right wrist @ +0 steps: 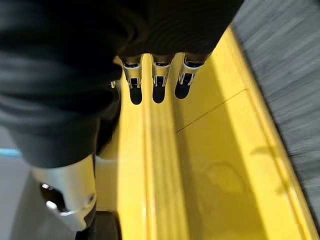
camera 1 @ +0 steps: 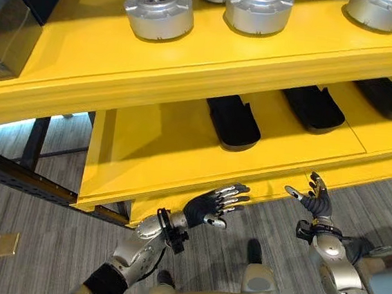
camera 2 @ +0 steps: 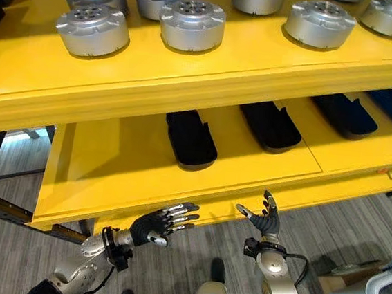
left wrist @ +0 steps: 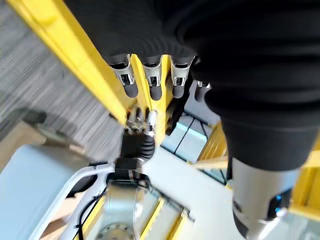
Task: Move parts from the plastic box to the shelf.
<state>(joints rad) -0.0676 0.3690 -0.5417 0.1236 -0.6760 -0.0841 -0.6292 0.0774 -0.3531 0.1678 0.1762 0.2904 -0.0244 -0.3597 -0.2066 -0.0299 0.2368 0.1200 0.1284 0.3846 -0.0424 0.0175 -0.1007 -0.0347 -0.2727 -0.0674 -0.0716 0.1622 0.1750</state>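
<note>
Right eye view: both hands, left hand (camera 2: 152, 227) and right hand (camera 2: 265, 221), spread empty below four black trays (camera 2: 190, 139)

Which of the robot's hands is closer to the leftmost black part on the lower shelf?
Left. The left hand hangs just below that black part, at the shelf's front edge; the right hand is farther right.

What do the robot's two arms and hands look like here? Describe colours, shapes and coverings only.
Both arms are silver-grey and jointed. The left hand and right hand each have a dark ribbed cover over the back and wrist, with silver, dark-tipped fingers.
</note>
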